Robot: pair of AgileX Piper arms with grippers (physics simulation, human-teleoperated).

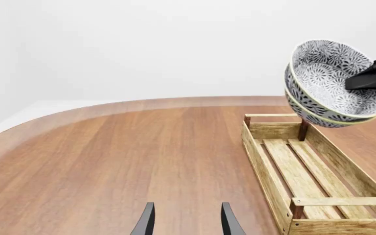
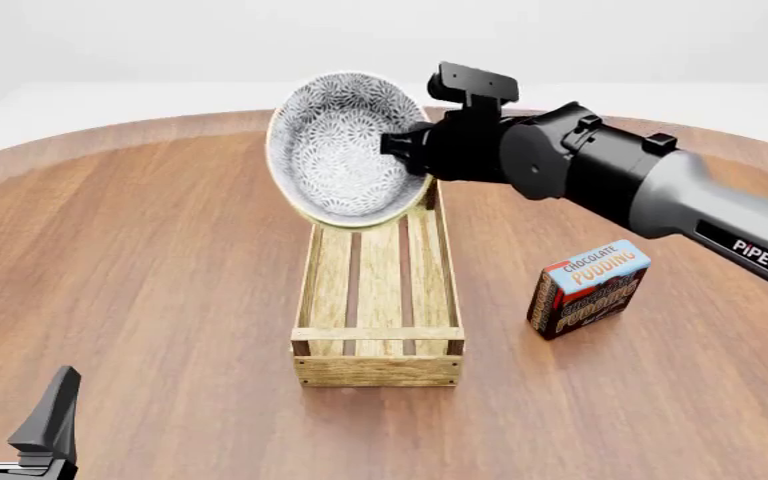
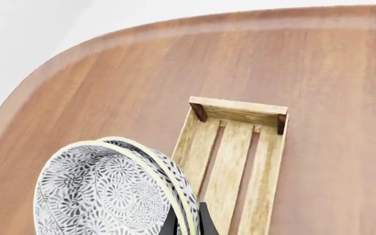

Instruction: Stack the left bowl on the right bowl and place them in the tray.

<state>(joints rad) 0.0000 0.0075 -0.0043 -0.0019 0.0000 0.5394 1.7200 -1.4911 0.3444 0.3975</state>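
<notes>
I see a round, reddish-brown wooden table (image 2: pixel 157 280) with a long, light-wood slatted tray (image 2: pixel 379 300) lying lengthwise near its middle, darker posts at its corners. My right gripper (image 2: pixel 408 150), black and at the end of a grey and black arm, reaches in from the right and is clamped on the rim of two nested bowls (image 2: pixel 344 148), white ceramic covered in a dense grey floral pattern, with pale yellowish rims. The stacked pair is tipped steeply on its side, its opening turned toward the front camera, and hangs in the air over the far end of the tray, not touching it. In the right wrist view both rims show as two close edges, one bowl seated inside the other, with the tray's slats bare below. My left gripper (image 2: pixel 13 405) sits low at the near left corner of the table, well apart from the tray; its two dark fingers (image 1: pixel 146 221) stand apart with nothing between them. To the right of the tray, apart from it, a small brown and blue chocolate pudding box (image 2: pixel 588 288) stands upright on the table.
</notes>
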